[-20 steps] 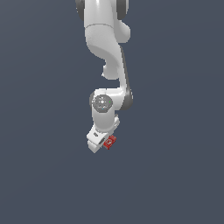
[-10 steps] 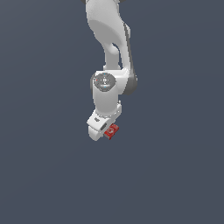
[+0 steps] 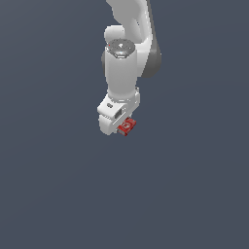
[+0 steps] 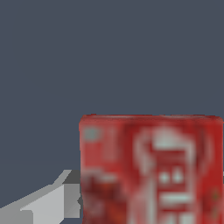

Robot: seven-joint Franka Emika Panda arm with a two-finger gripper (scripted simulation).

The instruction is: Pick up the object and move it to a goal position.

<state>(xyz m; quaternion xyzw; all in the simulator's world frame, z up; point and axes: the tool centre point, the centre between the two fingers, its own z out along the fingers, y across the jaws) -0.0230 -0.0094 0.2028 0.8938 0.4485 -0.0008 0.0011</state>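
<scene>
Gripper point(image 3: 121, 127) clamped on red box point(image 3: 127, 126) — white arm point(image 3: 124, 68) hanging near-vertical, wrist tilted

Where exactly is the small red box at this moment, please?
In the exterior view, the red box sits just below centre, at the tip of the gripper, on its exterior-view right side; in the wrist view it fills the near foreground.

Arm point(image 3: 124, 68) swung toward exterior view's right; gripper point(image 3: 121, 127) and red box point(image 3: 127, 126) carried along, higher.
</scene>
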